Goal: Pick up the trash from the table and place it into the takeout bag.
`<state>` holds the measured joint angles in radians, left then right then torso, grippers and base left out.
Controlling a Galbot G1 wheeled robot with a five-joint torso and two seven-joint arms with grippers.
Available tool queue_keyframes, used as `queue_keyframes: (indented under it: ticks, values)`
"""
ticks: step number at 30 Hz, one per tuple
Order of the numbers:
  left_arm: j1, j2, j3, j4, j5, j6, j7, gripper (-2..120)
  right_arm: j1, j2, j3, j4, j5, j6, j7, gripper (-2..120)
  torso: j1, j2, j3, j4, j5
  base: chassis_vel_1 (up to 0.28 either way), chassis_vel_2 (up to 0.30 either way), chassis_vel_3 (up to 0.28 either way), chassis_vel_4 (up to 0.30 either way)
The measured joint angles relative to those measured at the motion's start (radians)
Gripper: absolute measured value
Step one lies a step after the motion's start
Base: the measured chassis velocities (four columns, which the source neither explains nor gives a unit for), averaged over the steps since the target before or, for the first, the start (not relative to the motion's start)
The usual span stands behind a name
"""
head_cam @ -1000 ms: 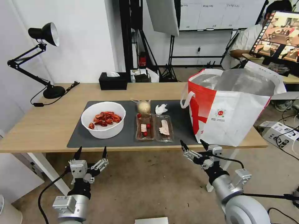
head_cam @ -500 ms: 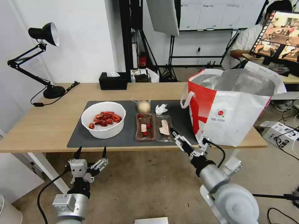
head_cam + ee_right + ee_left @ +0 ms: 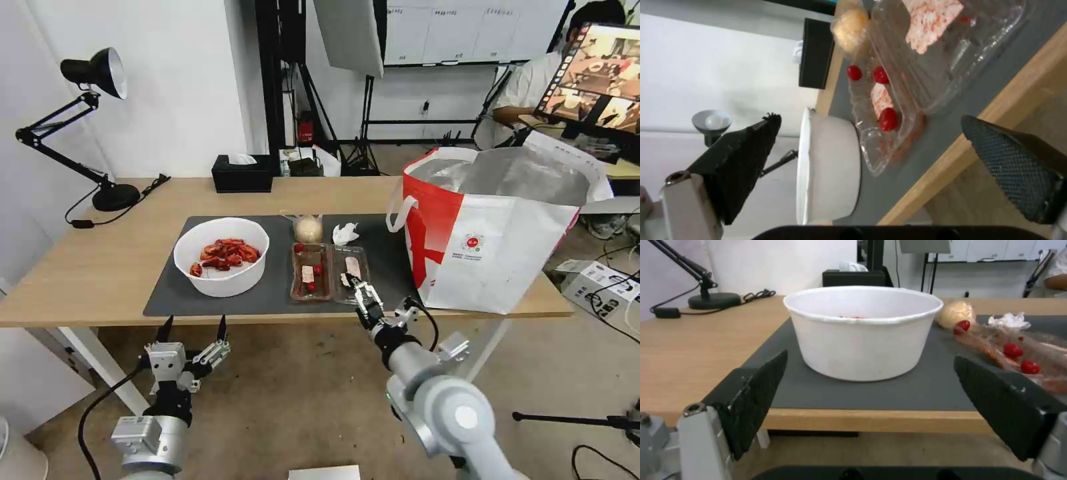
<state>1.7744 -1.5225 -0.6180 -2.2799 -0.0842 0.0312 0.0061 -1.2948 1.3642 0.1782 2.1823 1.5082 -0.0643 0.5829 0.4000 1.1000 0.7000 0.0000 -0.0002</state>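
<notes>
Right in front of the right gripper [image 3: 360, 293], whose jaws are spread wide and holding nothing, sits the clear tray [image 3: 331, 272] at the near edge of the dark mat [image 3: 220, 300], its long axis running front to back with the white bowl [image 3: 221, 257] off to one side. So this arm is way closer than the left gripper [image 3: 193, 330], which hovers in front of the table edge facing the bowl, also spread and empty. Beyond the tray are the knotted bag [image 3: 308, 229] and crumpled tissue [image 3: 345, 233], with the takeout bag [image 3: 493, 233] gaping on the light-wood table [image 3: 100, 267], in a studio with a desk lamp [image 3: 93, 73].
</notes>
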Motion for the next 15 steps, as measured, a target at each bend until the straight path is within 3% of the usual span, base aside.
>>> queue_keyframes:
  ticks: [15]
  values:
    - [-0.010, 0.004, -0.003, -0.003, -0.005, 0.021, -0.011, 100, 0.049, 0.039, -0.021, -0.076, -0.011, 0.010, -0.002, 100, 0.000, 0.000, 0.000, 0.0000, 0.0001, 0.000, 0.000, 0.000, 0.000]
